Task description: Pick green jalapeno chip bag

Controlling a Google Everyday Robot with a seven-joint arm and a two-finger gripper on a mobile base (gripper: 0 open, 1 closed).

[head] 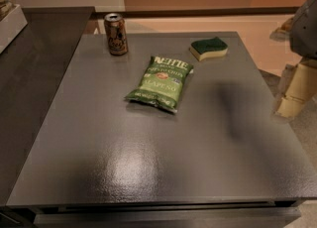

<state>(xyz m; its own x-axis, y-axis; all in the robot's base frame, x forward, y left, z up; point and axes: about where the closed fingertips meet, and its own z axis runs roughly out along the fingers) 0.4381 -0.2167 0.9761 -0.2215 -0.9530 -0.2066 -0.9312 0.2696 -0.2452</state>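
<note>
Table (148,162): a dark, glossy top that carries all three objects on its far half; the near half is bare.
Gripper (290,99): it hangs off the table's right edge, well apart from the bag and above floor level. Whether it is spread or closed cannot be told from this view.
Step in hand: judged to be the reach, with nothing grasped yet. The gripper should travel left over the table and come down from above on the bag's middle. The jaws should be set across the narrow width rather than along the length, and low enough to pinch the crinkly film instead of sliding off it.
Green jalapeno chip bag (159,83): it lies flat near the table's centre, slightly toward the far side, and touches nothing else.
Bag axis: the long axis runs diagonally. The end with white lettering points to the far right and the other end to the near left.
Can (115,33): it stands upright at the far left, clear of the bag.
Sponge (209,47): green and yellow, at the far right. It is near the likely approach path, so it is worth passing over.
</note>
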